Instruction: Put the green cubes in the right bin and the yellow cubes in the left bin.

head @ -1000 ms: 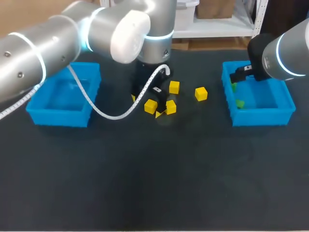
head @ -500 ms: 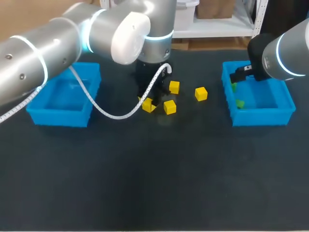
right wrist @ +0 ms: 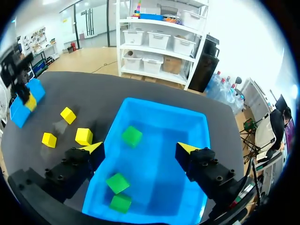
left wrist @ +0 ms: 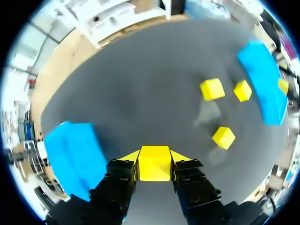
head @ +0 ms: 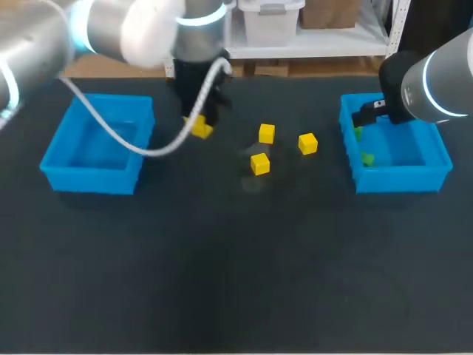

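My left gripper (head: 199,124) hangs above the table, a little right of the left blue bin (head: 89,180), shut on a yellow cube (head: 203,132). The left wrist view shows that cube (left wrist: 154,163) squeezed between both fingers, with the left bin (left wrist: 75,154) off to one side below. Three more yellow cubes (head: 267,133) (head: 307,143) (head: 259,163) lie on the mat mid-table. My right gripper (right wrist: 140,152) stands open over the right blue bin (right wrist: 164,105), which holds three green cubes (right wrist: 132,136) (right wrist: 117,183) (right wrist: 121,202).
The black mat (head: 236,266) spreads wide in front of both bins. The right bin (head: 399,180) sits at the table's right side, and the left arm's white cable (head: 126,137) loops down over the left bin's corner.
My left gripper has shut on one yellow cube from the cluster, lifted it and carried it back and to the left, toward the left bin. The right arm stays still.
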{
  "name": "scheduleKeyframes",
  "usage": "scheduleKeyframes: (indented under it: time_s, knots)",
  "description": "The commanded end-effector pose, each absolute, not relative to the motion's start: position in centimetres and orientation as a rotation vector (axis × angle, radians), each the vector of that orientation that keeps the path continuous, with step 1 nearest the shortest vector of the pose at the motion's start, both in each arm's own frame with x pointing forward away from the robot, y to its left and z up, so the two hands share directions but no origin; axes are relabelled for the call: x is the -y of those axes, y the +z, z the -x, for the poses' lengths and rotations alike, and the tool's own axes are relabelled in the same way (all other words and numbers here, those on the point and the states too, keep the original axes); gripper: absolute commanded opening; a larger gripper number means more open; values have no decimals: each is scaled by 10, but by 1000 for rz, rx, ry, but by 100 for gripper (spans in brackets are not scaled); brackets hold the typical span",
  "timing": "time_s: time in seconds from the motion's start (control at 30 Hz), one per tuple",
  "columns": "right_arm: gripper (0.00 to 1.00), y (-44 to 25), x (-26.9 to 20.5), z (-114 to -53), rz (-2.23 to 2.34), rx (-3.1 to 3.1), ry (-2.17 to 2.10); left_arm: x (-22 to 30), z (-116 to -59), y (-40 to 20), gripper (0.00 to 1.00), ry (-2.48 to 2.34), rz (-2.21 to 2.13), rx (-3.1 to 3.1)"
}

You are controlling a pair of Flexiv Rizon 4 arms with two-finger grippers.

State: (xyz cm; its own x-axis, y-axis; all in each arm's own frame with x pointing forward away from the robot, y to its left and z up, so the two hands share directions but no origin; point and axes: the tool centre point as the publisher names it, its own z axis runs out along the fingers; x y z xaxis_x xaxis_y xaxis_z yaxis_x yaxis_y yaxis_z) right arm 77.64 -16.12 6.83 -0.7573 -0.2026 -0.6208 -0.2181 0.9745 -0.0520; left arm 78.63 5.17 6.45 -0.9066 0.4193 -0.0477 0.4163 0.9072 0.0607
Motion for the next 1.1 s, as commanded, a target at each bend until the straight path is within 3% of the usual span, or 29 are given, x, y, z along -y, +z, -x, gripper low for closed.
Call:
scheduleKeyframes:
  time_s: [0.03,0.4,0.6,0.63,0.67,0.93,1.1]
  knots:
    - [100,68,161,-776,293,-2448,30,-106,-753,100,0,25,-529,-2811]
    - [100,68,161,-776,293,-2448,30,-208,-723,92,0,135,-186,-2862]
    - [100,68,161,-776,293,-2448,30,-236,-711,76,0,115,-65,-2888]
    - [100,68,161,-776,293,-2448,30,-238,-710,75,5,122,-40,-2893]
    - [100,68,161,-776,293,-2448,30,-238,-711,75,100,94,-25,-2881]
    - [100,68,161,-776,293,-2448,30,-228,-723,82,100,0,-12,-2808]
    - [100,68,161,-776,293,-2448,30,-189,-735,95,100,-256,-152,-2751]
